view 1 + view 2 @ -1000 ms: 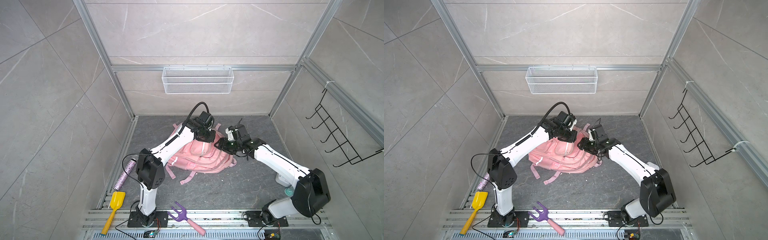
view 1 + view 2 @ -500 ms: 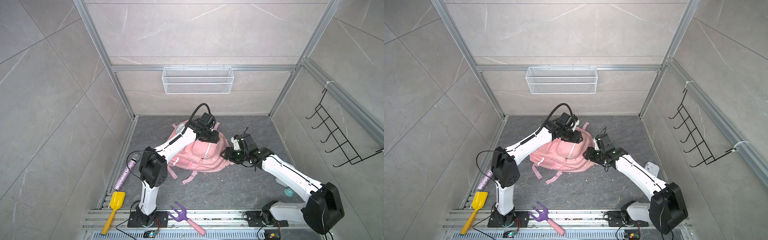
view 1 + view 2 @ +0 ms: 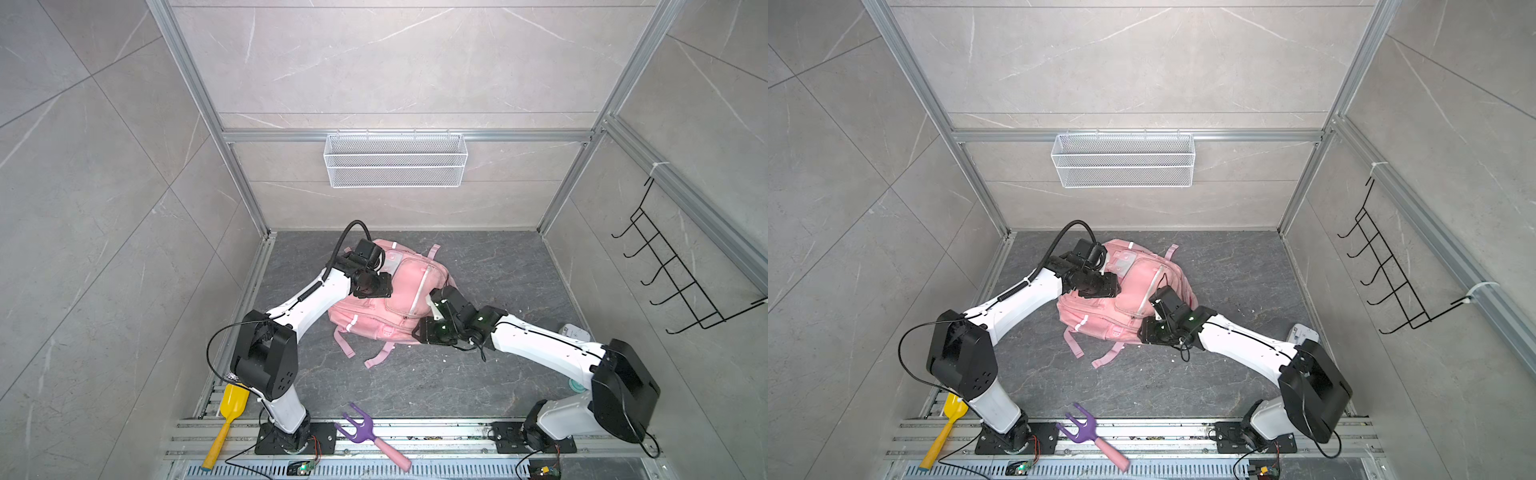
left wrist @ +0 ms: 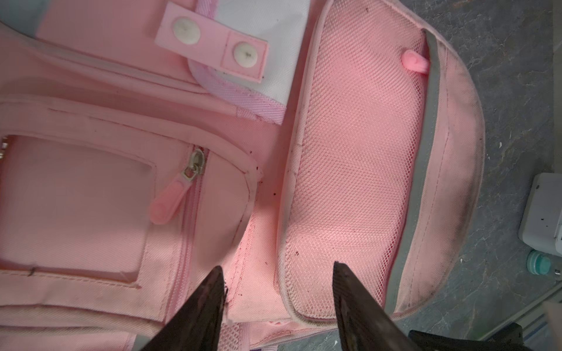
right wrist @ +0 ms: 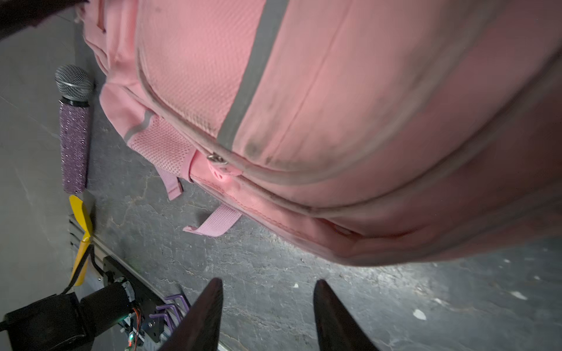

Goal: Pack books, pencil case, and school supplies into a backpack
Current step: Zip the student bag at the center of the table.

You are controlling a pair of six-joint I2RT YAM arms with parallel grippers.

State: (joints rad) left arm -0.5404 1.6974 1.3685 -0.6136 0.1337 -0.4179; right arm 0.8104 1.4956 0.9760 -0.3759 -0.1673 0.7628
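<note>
Grey floor (image 3: pixel 415 386); left gripper (image 4: pixel 278 267) half-open, empty, over backpack (image 4: pixel 349 152); right gripper (image 5: pixel 268 282) same, beside.

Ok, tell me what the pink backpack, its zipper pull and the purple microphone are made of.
Pink backpack: matte woven cloth, weave and stitched seams visible; one pocket panel is open mesh.
Zipper pull: smooth pink tab, probably rubber or soft plastic, on a dull metal slider.
Purple microphone: handle crusted with glittering studs, likely rhinestones; silvery wire-mesh head, seemingly metal.
</note>
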